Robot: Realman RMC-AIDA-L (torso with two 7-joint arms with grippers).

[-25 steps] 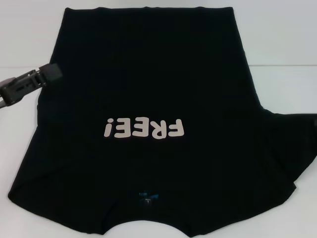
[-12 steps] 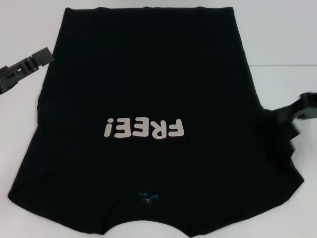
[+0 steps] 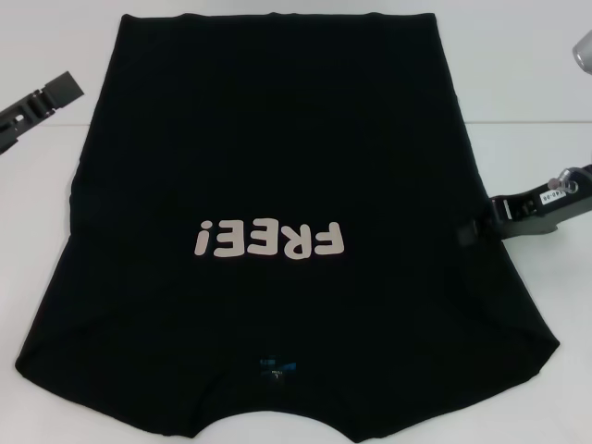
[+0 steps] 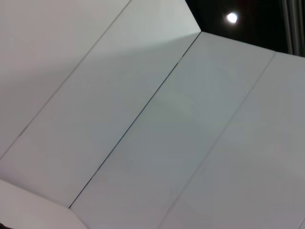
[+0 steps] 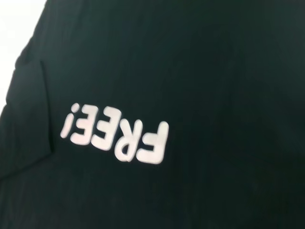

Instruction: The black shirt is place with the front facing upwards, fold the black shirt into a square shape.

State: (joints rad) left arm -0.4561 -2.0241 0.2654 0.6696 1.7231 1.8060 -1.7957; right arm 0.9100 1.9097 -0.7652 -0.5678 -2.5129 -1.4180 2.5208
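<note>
The black shirt (image 3: 268, 157) lies flat on the white table, front up. Its pale "FREE!" print (image 3: 269, 240) reads upside down in the head view, and the small blue neck label (image 3: 276, 367) is at the near edge. My right gripper (image 3: 470, 233) reaches in from the right, over the shirt's right edge, shut on the sleeve it has carried inward. That sleeve now lies over the body, black on black. My left gripper (image 3: 67, 88) hangs off the cloth at the far left. The right wrist view is filled with the shirt (image 5: 200, 71) and its print (image 5: 114, 138).
White table (image 3: 527, 102) surrounds the shirt on the left, right and far sides. The shirt's near edge shows just inside the head view. The left wrist view holds white panels (image 4: 143, 119) with thin seams, and a dark corner with a bright light.
The right gripper came in from the right and moved left with the right sleeve, folding it onto the shirt's body. The left gripper drew back off the shirt's left edge, up and outward.
</note>
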